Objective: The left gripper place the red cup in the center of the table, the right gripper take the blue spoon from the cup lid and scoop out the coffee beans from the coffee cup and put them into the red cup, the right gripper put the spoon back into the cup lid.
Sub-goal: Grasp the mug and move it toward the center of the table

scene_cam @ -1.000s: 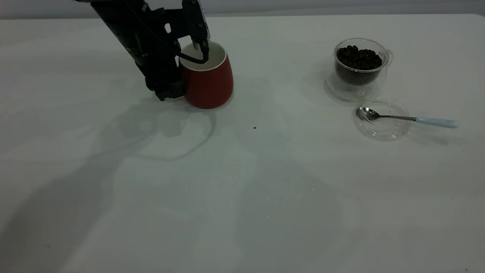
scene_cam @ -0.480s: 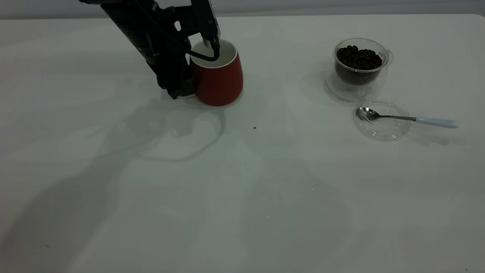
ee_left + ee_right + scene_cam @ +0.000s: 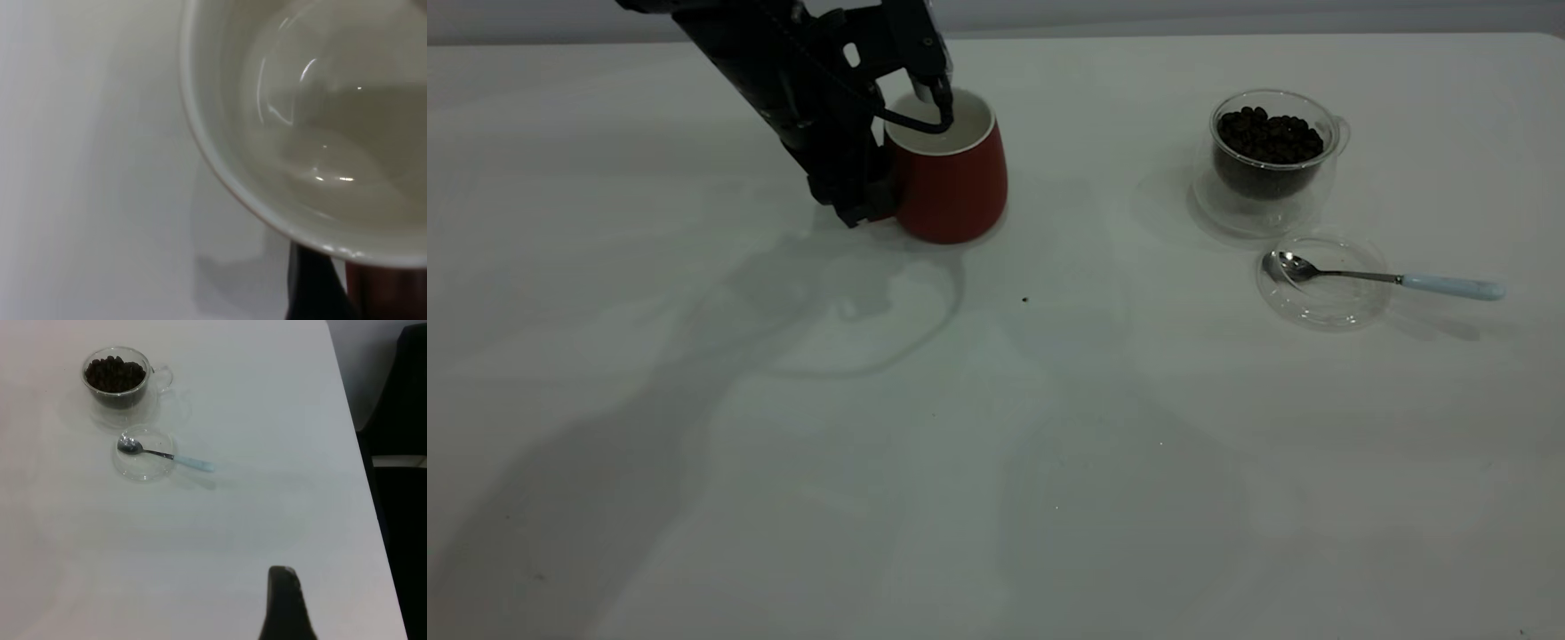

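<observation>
The red cup (image 3: 951,182) sits left of the table's (image 3: 996,444) middle, and my left gripper (image 3: 863,200) is shut on its handle side, which hides the handle. The left wrist view looks down into the cup's empty white inside (image 3: 320,133). At the right, the coffee cup (image 3: 1267,160) holds a heap of coffee beans (image 3: 1267,135). In front of it lies the cup lid (image 3: 1325,298) with the blue spoon (image 3: 1387,278) resting bowl-in, handle pointing right. My right gripper (image 3: 283,607) hangs high, far from the spoon (image 3: 167,455), outside the exterior view.
A tiny dark speck (image 3: 1024,300) lies near the table's middle. The right wrist view shows the table's edge (image 3: 363,467) with dark furniture (image 3: 407,420) beyond it. A wide stretch of bare tabletop separates the red cup from the coffee cup (image 3: 120,383).
My left gripper has carried the red cup to the right, toward the table's middle. The coffee cup, lid and spoon have not moved.
</observation>
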